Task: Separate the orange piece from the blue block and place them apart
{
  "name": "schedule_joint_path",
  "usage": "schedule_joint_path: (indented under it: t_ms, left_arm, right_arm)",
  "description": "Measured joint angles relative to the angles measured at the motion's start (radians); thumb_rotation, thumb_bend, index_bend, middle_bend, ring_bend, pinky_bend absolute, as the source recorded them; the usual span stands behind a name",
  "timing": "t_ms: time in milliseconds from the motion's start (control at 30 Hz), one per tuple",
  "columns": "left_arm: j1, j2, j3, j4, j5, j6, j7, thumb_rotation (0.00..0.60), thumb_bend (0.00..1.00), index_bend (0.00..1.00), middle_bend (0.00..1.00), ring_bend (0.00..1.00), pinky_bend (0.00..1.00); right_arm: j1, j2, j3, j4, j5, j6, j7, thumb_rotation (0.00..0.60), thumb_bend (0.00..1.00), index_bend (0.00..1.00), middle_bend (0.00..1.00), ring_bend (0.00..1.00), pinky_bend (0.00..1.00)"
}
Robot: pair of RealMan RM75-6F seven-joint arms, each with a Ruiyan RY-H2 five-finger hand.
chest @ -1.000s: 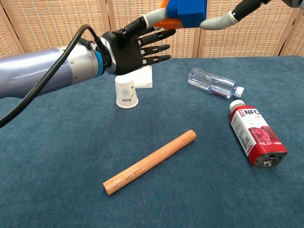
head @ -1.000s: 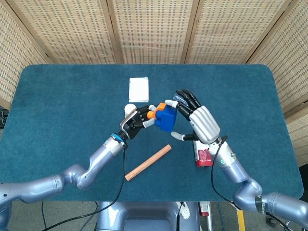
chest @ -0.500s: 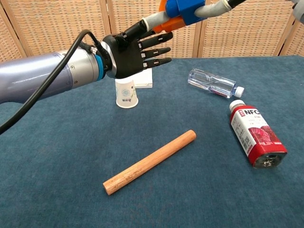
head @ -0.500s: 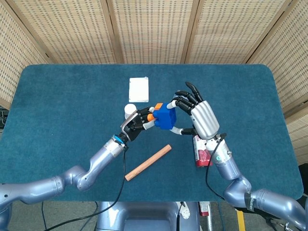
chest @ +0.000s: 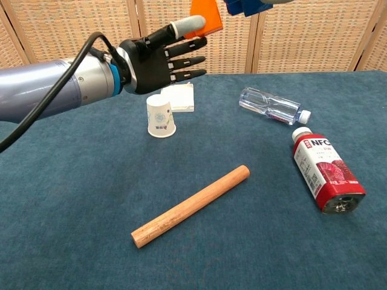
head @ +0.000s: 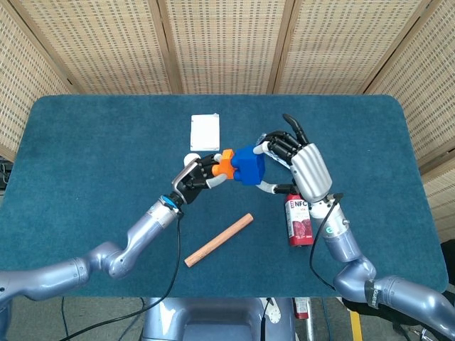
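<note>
Both arms are up over the middle of the blue table point(head: 85, 142), hands meeting in the air. The left hand point(head: 193, 175) has the orange piece point(head: 226, 163) pinched at its fingertips, with the other fingers fanned out flat underneath; you can see that best from the chest view, where the piece point(chest: 205, 11) sits right on top of the raised finger near the top edge of the frame. The right hand point(head: 302, 165) has the blue block point(head: 249, 165) pinched between the tips of its thumb and a finger.

From above the orange piece and the blue block look like they're right up against each other, orange on the left hand's side, blue on the right hand's side. In the chest view, though, there's a sliver of gap between the orange and the bit of blue block point(chest: 245, 6) poking in at the top. Honestly can't tell if they're still joined or just touching.

Down on the table: a wooden dowel point(chest: 190, 206) lying diagonally in front, a small paper cup point(chest: 160, 116) upside down under the left hand, a white pad point(head: 205, 131) just behind it, a clear water bottle point(chest: 270, 107) on its side, and a red drink bottle point(chest: 326, 174) lying near the right forearm.
</note>
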Motion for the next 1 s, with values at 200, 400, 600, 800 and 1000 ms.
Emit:
schedule_joint_path:
  t_ms: [200,400,600,800,1000]
  left_arm:
    - [0.034,0.080,-0.009,0.008,0.011,-0.001,-0.033,0.600,0.51,0.66,0.59,0.00,0.00]
    - [0.081,0.204,0.011,0.030,0.087,0.027,-0.023,0.600,0.52,0.66,0.59,0.00,0.00]
    - [0.112,0.285,0.067,0.069,0.137,0.060,0.175,0.600,0.52,0.66,0.59,0.00,0.00]
    - [0.147,0.321,0.128,0.114,0.123,0.088,0.498,0.600,0.52,0.66,0.58,0.00,0.00]
    - [0.178,0.338,0.197,0.164,0.058,0.092,0.841,0.600,0.52,0.66,0.57,0.00,0.00]
  right_arm:
    - [-0.019,0.046,-0.004,0.012,-0.008,0.022,0.019,0.600,0.02,0.64,0.57,0.30,0.04]
    - [-0.039,0.072,-0.052,0.062,-0.011,0.004,0.002,0.600,0.02,0.64,0.57,0.30,0.04]
    - [-0.047,0.071,-0.123,0.123,-0.010,-0.076,-0.050,0.600,0.02,0.64,0.57,0.30,0.04]
    - [-0.038,0.042,-0.185,0.161,-0.013,-0.160,-0.126,0.600,0.02,0.64,0.57,0.30,0.04]
    - [-0.019,0.012,-0.213,0.175,-0.009,-0.228,-0.180,0.600,0.02,0.57,0.56,0.30,0.04]
